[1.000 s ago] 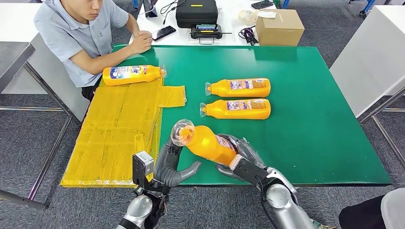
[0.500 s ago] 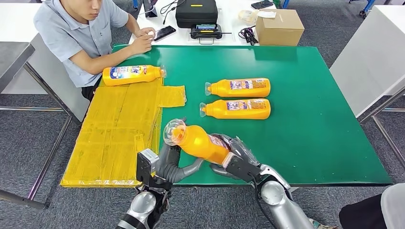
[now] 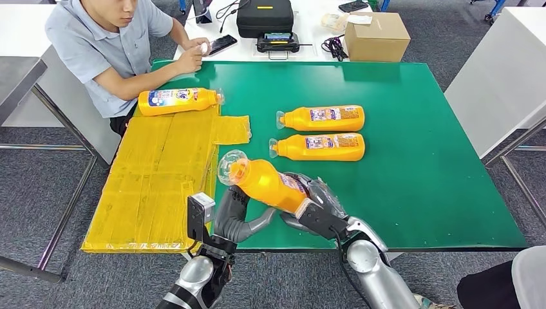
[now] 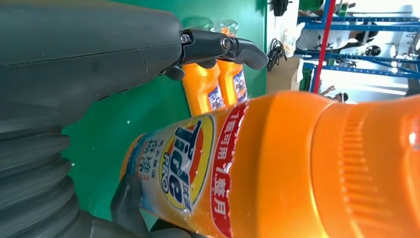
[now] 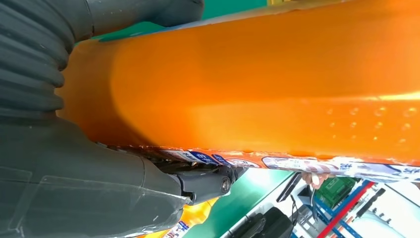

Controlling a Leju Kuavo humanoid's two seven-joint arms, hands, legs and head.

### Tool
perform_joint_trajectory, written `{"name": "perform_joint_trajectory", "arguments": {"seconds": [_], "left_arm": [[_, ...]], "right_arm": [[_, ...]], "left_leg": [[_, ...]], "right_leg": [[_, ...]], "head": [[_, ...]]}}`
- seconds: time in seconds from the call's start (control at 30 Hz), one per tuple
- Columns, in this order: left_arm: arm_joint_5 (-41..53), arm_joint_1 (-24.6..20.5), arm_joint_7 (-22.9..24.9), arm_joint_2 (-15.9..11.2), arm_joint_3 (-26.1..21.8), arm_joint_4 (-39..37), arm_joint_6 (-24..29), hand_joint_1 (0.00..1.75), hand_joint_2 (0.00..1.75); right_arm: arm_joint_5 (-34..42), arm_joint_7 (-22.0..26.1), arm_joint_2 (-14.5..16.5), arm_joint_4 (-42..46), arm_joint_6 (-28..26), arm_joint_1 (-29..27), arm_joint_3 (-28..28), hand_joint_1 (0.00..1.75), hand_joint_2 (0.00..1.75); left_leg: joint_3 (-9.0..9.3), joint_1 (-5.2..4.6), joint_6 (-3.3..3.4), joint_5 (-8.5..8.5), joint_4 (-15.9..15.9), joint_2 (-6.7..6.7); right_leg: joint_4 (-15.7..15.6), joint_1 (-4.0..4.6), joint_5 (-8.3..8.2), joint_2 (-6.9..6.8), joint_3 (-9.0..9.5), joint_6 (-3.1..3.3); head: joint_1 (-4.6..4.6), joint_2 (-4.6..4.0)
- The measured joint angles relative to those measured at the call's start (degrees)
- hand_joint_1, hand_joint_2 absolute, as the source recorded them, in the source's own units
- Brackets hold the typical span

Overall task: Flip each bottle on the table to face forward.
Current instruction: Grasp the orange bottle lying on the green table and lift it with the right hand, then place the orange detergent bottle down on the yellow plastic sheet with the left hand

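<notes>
My right hand (image 3: 317, 205) grips the base end of an orange detergent bottle (image 3: 267, 185) and holds it tilted above the near edge of the green table (image 3: 412, 161), its clear cap (image 3: 230, 164) pointing up and left. My left hand (image 3: 235, 215) is spread just beneath the bottle's shoulder, fingers apart. In the left wrist view the bottle (image 4: 277, 163) shows its blue logo label between the fingers (image 4: 218, 47) and thumb. Its plain orange side (image 5: 257, 84) lies against my right hand (image 5: 74, 163). Two more bottles (image 3: 322, 118) (image 3: 319, 147) lie mid-table, and a third (image 3: 177, 101) lies at the far left.
A yellow taped cardboard sheet (image 3: 154, 180) covers the table's left part. A seated person (image 3: 109, 45) sits at the far left corner, handling a small white object. A cardboard box (image 3: 376, 35) and a black case (image 3: 264, 16) stand on the white table behind.
My right hand has carried the bottle leftward and a little higher. My left hand has shifted slightly under its shoulder. The other bottles have not moved.
</notes>
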State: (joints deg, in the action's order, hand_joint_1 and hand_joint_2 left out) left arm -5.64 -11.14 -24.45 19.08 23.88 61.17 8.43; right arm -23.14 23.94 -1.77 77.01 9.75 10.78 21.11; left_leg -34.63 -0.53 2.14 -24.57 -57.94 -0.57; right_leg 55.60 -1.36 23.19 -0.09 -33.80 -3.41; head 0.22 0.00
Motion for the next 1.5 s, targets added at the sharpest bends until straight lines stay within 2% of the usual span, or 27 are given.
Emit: {"name": "perform_joint_trajectory", "arguments": {"seconds": [0.63, 1.5], "left_arm": [[-2.9, -0.8, 0.0, 0.1, 1.5, 0.0, -1.4, 0.00, 1.75], [-5.3, -2.6, -0.8, 0.2, 2.9, 0.4, 0.8, 0.00, 1.75]], "right_arm": [[-1.2, 0.2, 1.4, -3.5, -1.4, 0.7, -0.9, 1.75, 1.75], [-3.5, 0.5, 2.9, -7.5, -1.8, 2.5, -1.0, 1.75, 1.75]], "left_leg": [[-0.01, 0.00, 0.00, 0.00, 0.0, 0.00], [-0.01, 0.00, 0.00, 0.00, 0.0, 0.00]], "right_leg": [[0.0, 0.00, 0.00, 0.00, -0.01, 0.00], [0.0, 0.00, -0.01, 0.00, -0.01, -0.01]], "head": [[0.00, 0.00], [0.00, 0.00]]}}
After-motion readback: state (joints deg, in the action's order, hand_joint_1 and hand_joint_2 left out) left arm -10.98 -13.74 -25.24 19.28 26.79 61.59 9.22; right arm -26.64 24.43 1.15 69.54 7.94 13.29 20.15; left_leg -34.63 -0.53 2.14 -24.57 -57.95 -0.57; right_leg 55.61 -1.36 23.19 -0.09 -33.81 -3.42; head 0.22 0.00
